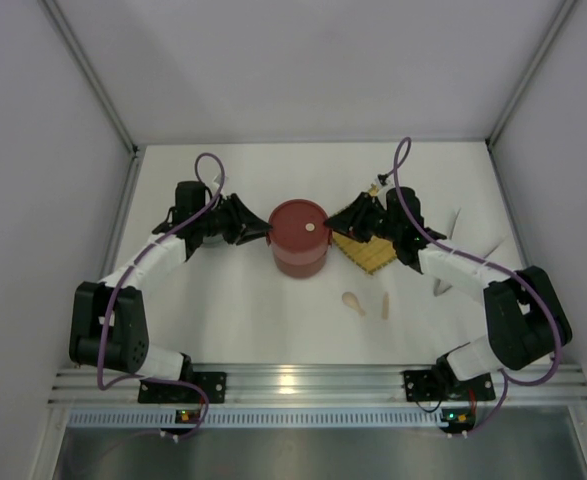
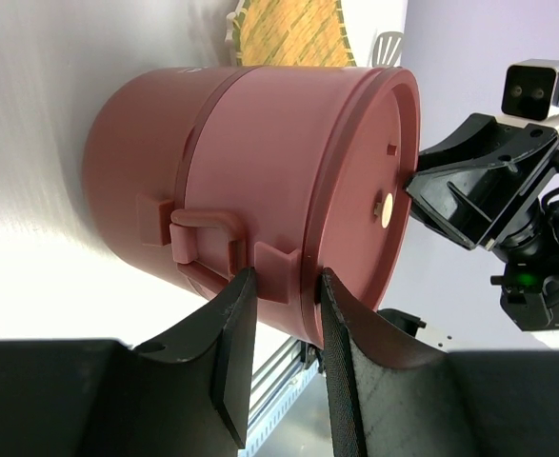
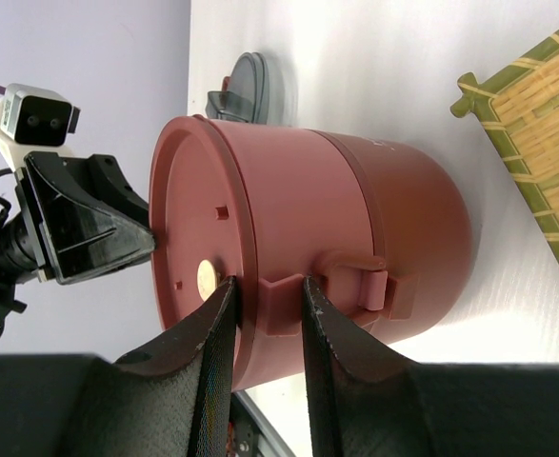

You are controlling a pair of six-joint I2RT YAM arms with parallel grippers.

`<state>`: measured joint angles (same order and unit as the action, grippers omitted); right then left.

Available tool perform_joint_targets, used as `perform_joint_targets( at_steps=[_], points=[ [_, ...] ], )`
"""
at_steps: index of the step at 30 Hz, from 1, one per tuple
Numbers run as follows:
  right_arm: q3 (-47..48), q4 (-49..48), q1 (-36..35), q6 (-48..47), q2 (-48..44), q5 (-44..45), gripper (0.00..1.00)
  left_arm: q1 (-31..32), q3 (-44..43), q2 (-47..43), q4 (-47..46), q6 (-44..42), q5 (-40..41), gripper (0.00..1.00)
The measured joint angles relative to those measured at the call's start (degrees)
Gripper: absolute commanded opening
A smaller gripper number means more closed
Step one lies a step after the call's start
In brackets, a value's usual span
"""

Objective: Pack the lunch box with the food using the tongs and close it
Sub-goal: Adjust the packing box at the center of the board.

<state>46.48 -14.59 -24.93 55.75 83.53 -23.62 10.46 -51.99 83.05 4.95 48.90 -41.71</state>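
Lunch box [image 1: 299, 238] lidded, inside hidden | left end effector [image 2: 284, 276], right end effector [image 3: 268, 284]: clamping it

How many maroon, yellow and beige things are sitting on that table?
Maroon: 1, the lunch box
Yellow: 1, the mat
Beige: 2, the spoon and the stick
Total: 4
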Motion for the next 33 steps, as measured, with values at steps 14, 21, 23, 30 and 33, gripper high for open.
perform_joint_targets(
  at_steps=[14, 21, 23, 30, 33],
  points=[
    [0.02, 1.90, -0.57, 0.00, -1.01, 0.46, 0.27, 0.00, -0.74, 0.52, 0.04, 0.11, 0.94, 0.26],
    [0.02, 2.54, -0.79, 0.02, -1.40, 0.46, 0.26, 0.00, -1.01, 0.61, 0.13, 0.42, 1.42, 0.27],
    [0.02, 2.95, -0.85, 0.04, -1.57, 0.42, 0.26, 0.00, -1.29, 0.76, 0.33, 0.42, 1.73, 0.27],
    [0.00, 4.13, -1.14, 0.52, -2.16, 0.39, 0.25, 0.09, -1.53, 0.87, 0.42, 0.44, 2.23, 0.27],
    [0.00, 4.98, -1.27, 0.55, -2.51, 0.42, 0.25, 0.11, -1.64, 0.98, 0.42, 0.44, 2.36, 0.27]
  ],
)
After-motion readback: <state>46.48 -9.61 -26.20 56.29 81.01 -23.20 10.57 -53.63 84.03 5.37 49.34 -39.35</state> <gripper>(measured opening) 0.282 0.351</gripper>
